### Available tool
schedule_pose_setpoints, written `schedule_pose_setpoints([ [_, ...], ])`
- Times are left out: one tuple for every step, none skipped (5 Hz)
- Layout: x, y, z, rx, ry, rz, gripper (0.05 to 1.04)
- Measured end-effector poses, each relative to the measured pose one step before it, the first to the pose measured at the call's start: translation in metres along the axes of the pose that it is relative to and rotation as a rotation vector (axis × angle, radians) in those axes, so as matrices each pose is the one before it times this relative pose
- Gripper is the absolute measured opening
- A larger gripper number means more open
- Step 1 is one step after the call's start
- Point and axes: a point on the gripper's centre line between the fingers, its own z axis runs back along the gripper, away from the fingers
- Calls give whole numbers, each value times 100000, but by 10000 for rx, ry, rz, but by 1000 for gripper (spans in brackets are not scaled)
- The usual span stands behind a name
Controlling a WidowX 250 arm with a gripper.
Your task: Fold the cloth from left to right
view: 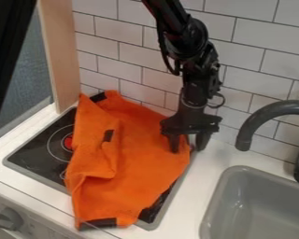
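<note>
Tiled wall (258,51), arm (201,70) downward at cloth (139,163)

White toy-kitchen countertop (203,170) with a flat black stovetop and an orange fabric cloth (145,158) spread over it.
The grey-rimmed black stovetop (32,151) is set into the counter, a red-centred round burner (67,142) showing beside the cloth; a grey rectangular sink basin (222,186) is sunk in at the other side. The cloth lies rumpled across the stovetop, one part lapped over itself, with dark patches (108,136) on it; its near end crosses the stovetop's rim and seems to reach the counter's front edge, though that edge is hard to make out there.
</note>
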Motion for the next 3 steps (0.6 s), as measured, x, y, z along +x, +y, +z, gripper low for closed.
schedule_pose_setpoints([
  [118,124,-48,55,-105,163,386],
  [-209,153,-159,-4,2,114,201],
  [-328,-47,226,-157,85,108,88],
])
